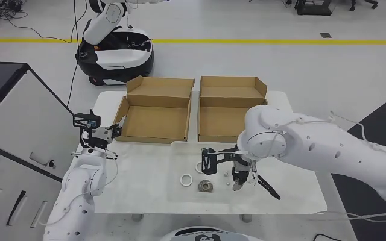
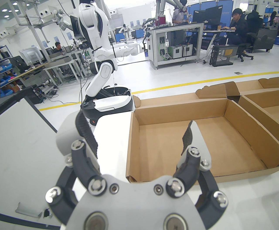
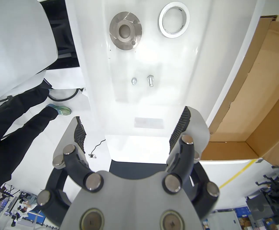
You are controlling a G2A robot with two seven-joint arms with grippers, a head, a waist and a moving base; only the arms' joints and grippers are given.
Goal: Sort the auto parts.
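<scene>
White counter (image 1: 151, 187), left box (image 1: 155, 123) and right box (image 1: 226, 123) both bare, so sorting is barely begun, I'd say. Right end effector (image 3: 133, 122) hangs fingers apart near flange (image 3: 125, 31), ring (image 3: 174, 20) and bolts (image 3: 150, 81). Left end effector (image 2: 135, 122) is apart too, by the left box. Next: drop squarely onto one part.

Top view: high on the robot, looking forward and down over the whole white table (image 1: 151, 187).
Left wrist view: low at the table's left edge, facing across the left cardboard box (image 2: 218, 141) toward the workshop floor.
Right wrist view: close above the table's near edge, looking down on a metal flange (image 3: 125, 31).
Shared: the top view also takes in the left cardboard box (image 1: 154, 120) and the metal flange (image 1: 205, 186).
</scene>
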